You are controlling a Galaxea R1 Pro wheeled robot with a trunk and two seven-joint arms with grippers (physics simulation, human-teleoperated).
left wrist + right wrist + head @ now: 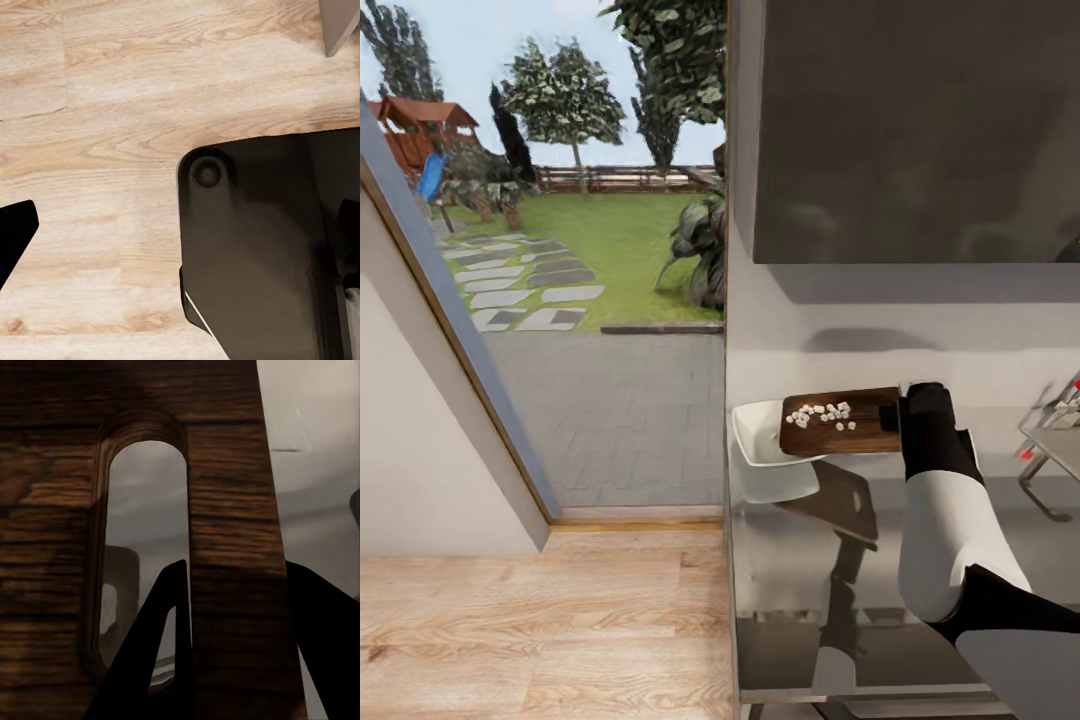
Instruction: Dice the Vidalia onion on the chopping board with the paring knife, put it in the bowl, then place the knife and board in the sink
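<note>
Diced Vidalia onion [822, 415]: cluster of tiny white cubes, lying on top face of dark-brown rectangular wooden chopping board [860, 432], mostly toward board's far-left part.

Chopping board: raised above long grey reflective countertop [880, 590], roughly level or slightly tilted, can't tell exactly; left end overhangs shallow white squarish bowl [760, 455]. Reflection of board visible in worktop below. In right wrist view, board seen close up w/ oval slot handle [142, 555] at short edge.

Right gripper [910, 415]: black, at board's right short edge, on black-and-white forearm reaching in from lower right. Dark fingers [150, 660] seen either side of wood strip beside slot, one through the slot, other outside board edge; clamped on board, holding it aloft.

Bowl: on countertop at its left end, near edge, partly beneath board. Contents not discernible.

Grey metal rack on legs: at far right of head view, partly cut off; red-marked bit there, too small to identify.

Left gripper: two black fingertips [15, 232] at opposite side edges of left wrist view, left one over light wooden plank floor [112, 112], right one over dark base; wide apart. Dark robot base [262, 247] beside it.

Surroundings: dark wall cabinet [915, 130] above countertop; large window [590, 250] at left w/ lawn, trees, paving outside.
</note>
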